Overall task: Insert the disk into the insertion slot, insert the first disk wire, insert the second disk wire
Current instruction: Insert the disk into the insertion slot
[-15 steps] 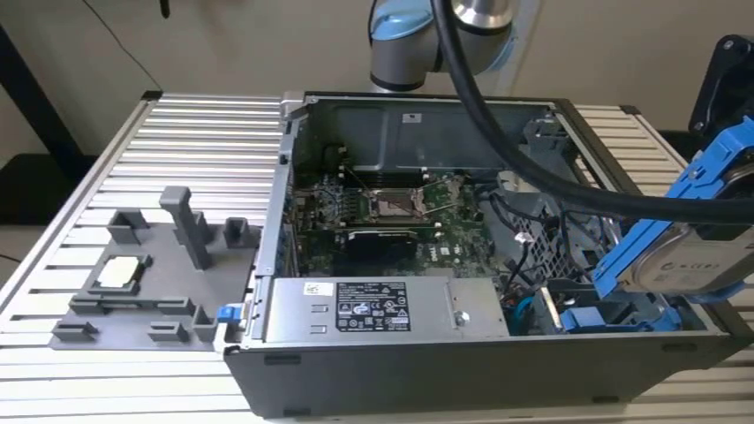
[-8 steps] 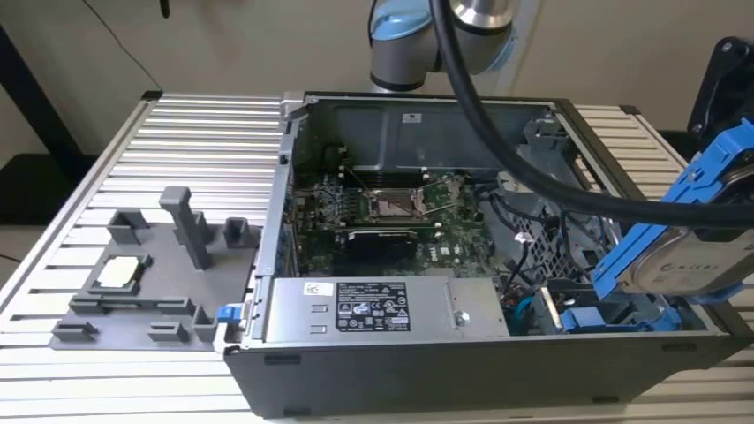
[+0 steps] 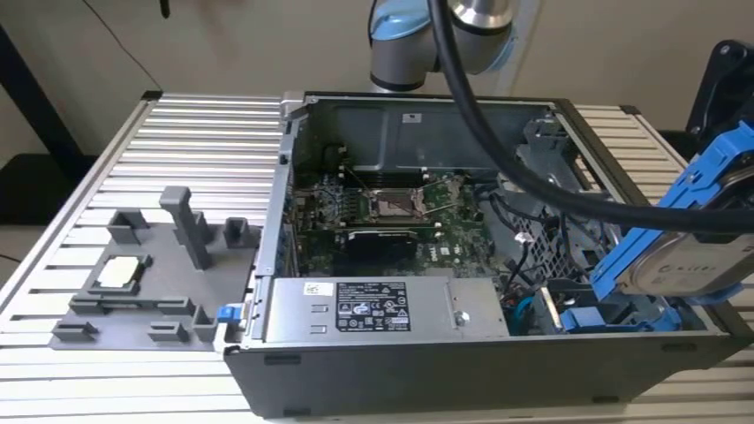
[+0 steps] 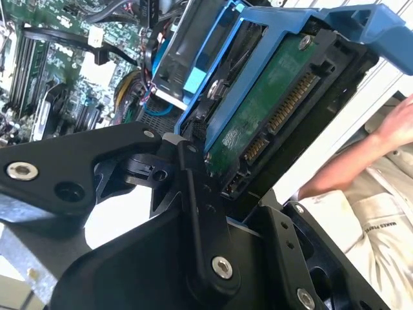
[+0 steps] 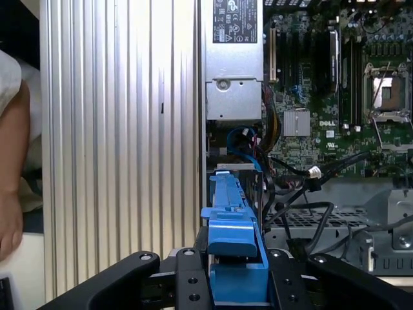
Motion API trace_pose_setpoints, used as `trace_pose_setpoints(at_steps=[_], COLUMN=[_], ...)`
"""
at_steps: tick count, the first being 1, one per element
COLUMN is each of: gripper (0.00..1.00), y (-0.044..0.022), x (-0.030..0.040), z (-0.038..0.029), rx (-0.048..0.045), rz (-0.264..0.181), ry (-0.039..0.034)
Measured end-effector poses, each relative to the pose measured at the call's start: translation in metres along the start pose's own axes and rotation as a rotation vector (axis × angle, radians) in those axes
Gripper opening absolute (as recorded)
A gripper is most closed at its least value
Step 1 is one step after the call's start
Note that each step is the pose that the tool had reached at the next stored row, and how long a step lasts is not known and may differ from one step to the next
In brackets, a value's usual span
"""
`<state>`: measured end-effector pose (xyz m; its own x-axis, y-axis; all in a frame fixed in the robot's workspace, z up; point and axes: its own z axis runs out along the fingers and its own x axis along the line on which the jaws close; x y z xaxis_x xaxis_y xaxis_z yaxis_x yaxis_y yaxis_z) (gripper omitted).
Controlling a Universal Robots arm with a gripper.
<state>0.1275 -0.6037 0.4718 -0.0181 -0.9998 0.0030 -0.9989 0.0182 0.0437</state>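
My gripper (image 3: 733,132) is shut on the disk (image 3: 689,265), a silver-grey drive in a bright blue carrier, at the exterior view's right. The disk hangs tilted, its lower end over the case's near right corner. There the insertion slot (image 3: 584,314) shows its blue rails. In the second wrist view the gripper (image 4: 239,194) clamps the disk (image 4: 271,123), whose green circuit board and connector strips face the camera, with the slot (image 4: 187,71) beyond. In the first wrist view the disk (image 5: 232,258) sits edge-on between the fingers (image 5: 187,281), pointing toward the slot (image 5: 235,169). A blue wire (image 5: 248,139) lies coiled near it.
The open computer case holds a motherboard (image 3: 389,203) and a silver power supply (image 3: 377,309). Loose black cables (image 5: 314,172) cross near the slot. A grey fixture plate (image 3: 154,274) lies on the ribbed table at the exterior view's left. A person's arm (image 4: 361,161) is close beside the case.
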Motion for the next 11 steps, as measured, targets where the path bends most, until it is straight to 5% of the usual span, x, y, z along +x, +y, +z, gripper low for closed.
trace_pose_setpoints(at_steps=[11], gripper=[0.33], y=[-0.0001], x=[0.0], z=[0.0024], rx=[0.0], rz=[0.0], ry=[0.0])
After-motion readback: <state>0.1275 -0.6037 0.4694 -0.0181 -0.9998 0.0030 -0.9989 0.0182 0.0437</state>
